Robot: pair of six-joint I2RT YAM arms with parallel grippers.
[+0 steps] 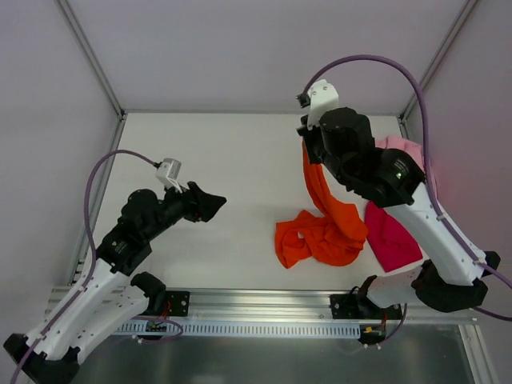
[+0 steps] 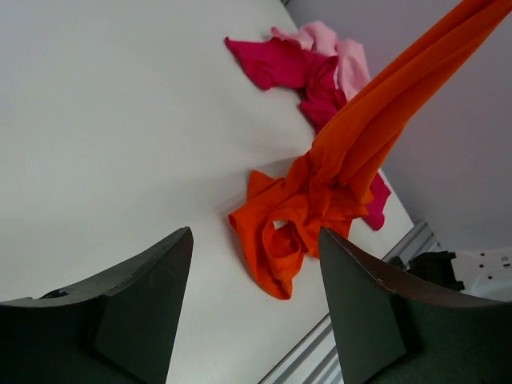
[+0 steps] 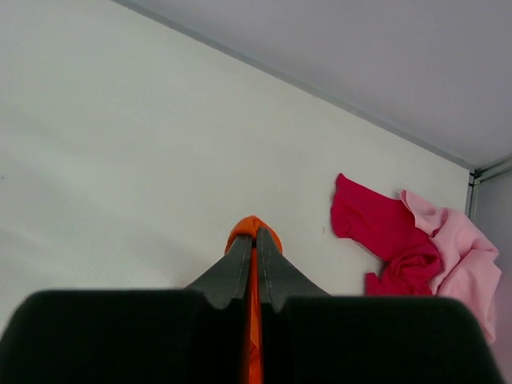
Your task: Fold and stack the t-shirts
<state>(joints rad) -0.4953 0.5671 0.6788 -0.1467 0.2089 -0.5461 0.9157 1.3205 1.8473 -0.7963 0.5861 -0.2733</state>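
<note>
On the left side of the table (image 1: 224, 160): left fingers (image 1: 210, 203), partly open and holding nothing, raised over bare surface, turned toward the cloth and well apart from it.

A little nearer the bases, right of centre: orange shirt (image 1: 320, 232), lower part crumpled in a heap on the table, upper part pulled up like a twisted rope. Not folded, not even spread flat. Just beside its right edge, seemingly touching: red shirt (image 1: 390, 236), rumpled, partly under the right arm in the top view.

Above the heap: right fingers (image 3: 238, 272), pressed together on a thin fold of the orange shirt, only a narrow strip of cloth between them. Part pinched, hem or sleeve or collar: cannot tell.

Farthest, toward the back right corner: pink shirt (image 1: 404, 148), bunched against the red one, mostly hidden by the arm from above, clearer from the wrist views.

Judged as very early in the task: nothing folded, no stack begun.

Possible trouble from here:
- Only a small pinch on a bunched edge, so may slip free if lifted higher or swung fast, and then fall back into a heap.
- Twisted like a rope, so hard to find a second corner for the left fingers. Risk of grabbing the wrong layer and getting a skewed spread.
- Very close to the red shirt. If dragged sideways, could hook it and pull it along, mixing the two.
</note>
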